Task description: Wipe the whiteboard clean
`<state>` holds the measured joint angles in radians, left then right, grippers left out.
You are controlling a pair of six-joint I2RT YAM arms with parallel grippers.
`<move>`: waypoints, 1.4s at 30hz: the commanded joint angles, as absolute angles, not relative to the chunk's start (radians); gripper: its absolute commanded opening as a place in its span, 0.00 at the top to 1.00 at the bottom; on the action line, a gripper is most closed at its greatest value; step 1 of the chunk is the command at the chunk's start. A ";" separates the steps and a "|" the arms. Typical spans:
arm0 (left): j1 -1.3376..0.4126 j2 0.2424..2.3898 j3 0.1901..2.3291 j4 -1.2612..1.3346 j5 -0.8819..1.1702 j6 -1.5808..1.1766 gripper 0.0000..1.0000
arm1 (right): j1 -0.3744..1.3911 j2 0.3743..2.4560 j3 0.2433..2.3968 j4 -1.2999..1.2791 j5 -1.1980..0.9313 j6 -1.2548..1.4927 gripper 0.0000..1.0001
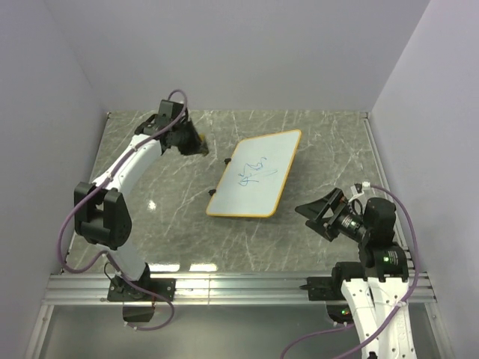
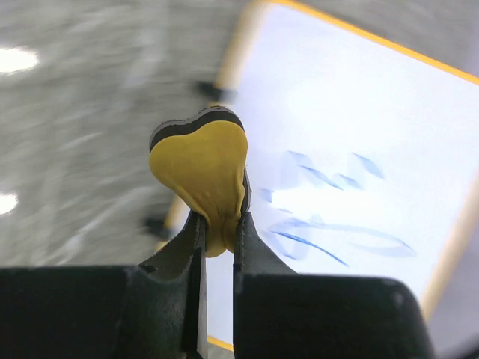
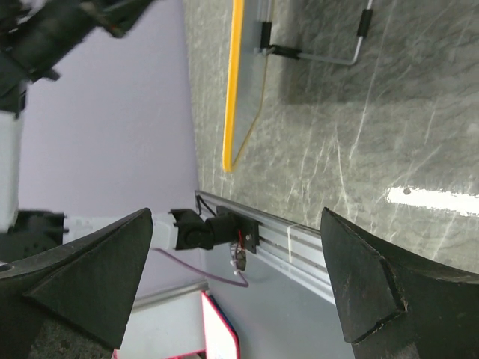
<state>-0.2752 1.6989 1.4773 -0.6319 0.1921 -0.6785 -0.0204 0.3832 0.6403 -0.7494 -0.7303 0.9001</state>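
The whiteboard (image 1: 258, 176) lies tilted on the marbled table, white with an orange rim and blue scribbles (image 1: 253, 173) near its middle. My left gripper (image 1: 200, 143) hovers just off the board's far-left corner, shut on a yellow eraser (image 2: 200, 168) with a black backing. In the left wrist view the eraser bulges out above the gripper (image 2: 218, 224), and the scribbled whiteboard (image 2: 359, 112) lies beyond it to the right. My right gripper (image 1: 318, 213) stands open and empty to the right of the board's near corner. The right wrist view shows that gripper (image 3: 236, 217) wide apart, with the whiteboard's orange rim (image 3: 233, 90) seen edge-on.
A metal rail (image 1: 239, 284) runs along the table's near edge and carries both arm bases. Lilac walls close the table at the back and both sides. A thin wire stand (image 3: 322, 54) sticks out from the board's underside.
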 commanded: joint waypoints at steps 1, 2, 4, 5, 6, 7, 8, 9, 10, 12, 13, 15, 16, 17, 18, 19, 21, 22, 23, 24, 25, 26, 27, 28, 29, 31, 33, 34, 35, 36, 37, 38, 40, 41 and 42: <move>-0.336 1.700 1.552 -0.536 0.473 -0.601 1.00 | -0.023 0.431 0.684 -0.661 -0.701 0.917 0.00; -0.350 1.722 1.560 -0.519 0.518 -0.604 1.00 | -0.025 0.455 0.692 -0.654 -0.696 0.934 0.00; -0.394 1.747 1.575 -0.464 0.618 -0.620 1.00 | -0.023 0.483 0.719 -0.631 -0.680 0.943 0.00; -0.412 1.775 1.583 -0.456 0.636 -0.620 1.00 | -0.023 0.520 0.732 -0.630 -0.675 0.940 0.00; -0.451 1.792 1.592 -0.450 0.653 -0.620 1.00 | -0.023 0.540 0.762 -0.630 -0.661 0.936 0.00; -0.471 1.810 1.618 -0.449 0.660 -0.614 1.00 | -0.023 0.560 0.782 -0.638 -0.655 0.921 0.01; -0.491 1.851 1.643 -0.498 0.654 -0.603 1.00 | -0.021 0.602 0.798 -0.638 -0.647 0.914 0.00; -0.529 1.874 1.670 -0.529 0.646 -0.574 1.00 | -0.023 0.623 0.819 -0.631 -0.641 0.913 0.00; -0.546 1.897 1.736 -0.567 0.628 -0.554 1.00 | -0.023 0.639 0.830 -0.605 -0.631 0.913 0.01; -0.590 1.946 1.790 -0.666 0.612 -0.502 1.00 | -0.021 0.704 0.860 -0.562 -0.624 0.913 0.01; -0.603 1.954 1.816 -0.684 0.606 -0.491 1.00 | -0.021 0.728 0.871 -0.548 -0.614 0.917 0.01; -0.627 1.956 1.806 -0.696 0.620 -0.470 1.00 | -0.021 0.797 0.906 -0.513 -0.600 0.914 0.01; -0.630 1.951 1.798 -0.698 0.615 -0.466 1.00 | -0.021 0.819 0.917 -0.502 -0.592 0.913 0.02; -0.634 1.942 1.789 -0.699 0.614 -0.459 1.00 | -0.021 0.860 0.928 -0.491 -0.574 0.910 0.02; -0.634 1.936 1.778 -0.699 0.621 -0.454 1.00 | -0.021 0.880 0.945 -0.479 -0.565 0.905 0.02; -0.634 1.930 1.761 -0.695 0.627 -0.450 1.00 | -0.021 0.900 0.949 -0.463 -0.557 0.897 0.02; -0.637 1.916 1.747 -0.687 0.655 -0.436 1.00 | -0.021 0.960 0.957 -0.427 -0.543 0.891 0.02; -0.638 1.913 1.750 -0.690 0.661 -0.434 1.00 | -0.021 1.001 0.957 -0.416 -0.540 0.887 0.02; -0.640 1.911 1.752 -0.689 0.664 -0.442 1.00 | -0.021 1.021 0.963 -0.405 -0.537 0.885 0.02; -0.640 1.911 1.756 -0.686 0.669 -0.448 1.00 | -0.020 1.044 0.968 -0.385 -0.535 0.881 0.03; -0.641 1.913 1.762 -0.687 0.670 -0.451 1.00 | -0.017 1.084 0.977 -0.376 -0.531 0.877 0.04; -0.644 1.914 1.769 -0.690 0.663 -0.456 1.00 | -0.014 1.106 0.995 -0.368 -0.525 0.877 0.04; -0.646 1.916 1.782 -0.693 0.664 -0.457 1.00 | -0.009 1.129 1.008 -0.350 -0.522 0.868 0.04; -0.646 1.920 1.787 -0.693 0.666 -0.457 1.00 | -0.005 1.176 1.020 -0.348 -0.519 0.861 0.04; -0.647 1.922 1.790 -0.689 0.664 -0.460 1.00 | -0.005 1.202 1.052 -0.345 -0.514 0.851 0.04; -0.649 1.934 1.793 -0.696 0.658 -0.465 1.00 | 0.055 1.285 1.086 -0.353 -0.505 0.821 0.05; -0.653 1.942 1.802 -0.712 0.650 -0.463 1.00 | 0.081 1.334 1.136 -0.357 -0.494 0.802 0.07; -0.655 1.933 1.793 -0.706 0.650 -0.465 1.00 | 0.096 1.373 1.152 -0.356 -0.488 0.798 0.07; -0.657 1.930 1.784 -0.695 0.649 -0.469 1.00 | 0.132 1.391 1.182 -0.353 -0.479 0.793 0.07; -0.657 1.928 1.775 -0.695 0.646 -0.471 1.00 | 0.144 1.431 1.198 -0.348 -0.466 0.790 0.07; -0.658 1.930 1.773 -0.696 0.647 -0.472 1.00 | 0.158 1.451 1.212 -0.347 -0.468 0.790 0.10; -0.660 1.930 1.776 -0.698 0.650 -0.474 1.00 | 0.182 1.472 1.242 -0.348 -0.469 0.784 0.15; -0.663 1.933 1.787 -0.699 0.646 -0.486 1.00 | 0.205 1.529 1.291 -0.359 -0.471 0.762 0.25; -0.664 1.934 1.798 -0.695 0.647 -0.491 1.00 | 0.215 1.545 1.304 -0.371 -0.471 0.753 0.41; -0.667 1.934 1.805 -0.693 0.650 -0.495 1.00 | 0.221 1.567 1.316 -0.373 -0.474 0.752 0.52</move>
<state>-0.6533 1.9694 1.7584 -0.7013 0.6312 -0.4828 0.1963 1.5352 1.2400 -0.3988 -0.4664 0.7872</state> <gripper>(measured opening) 0.118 0.556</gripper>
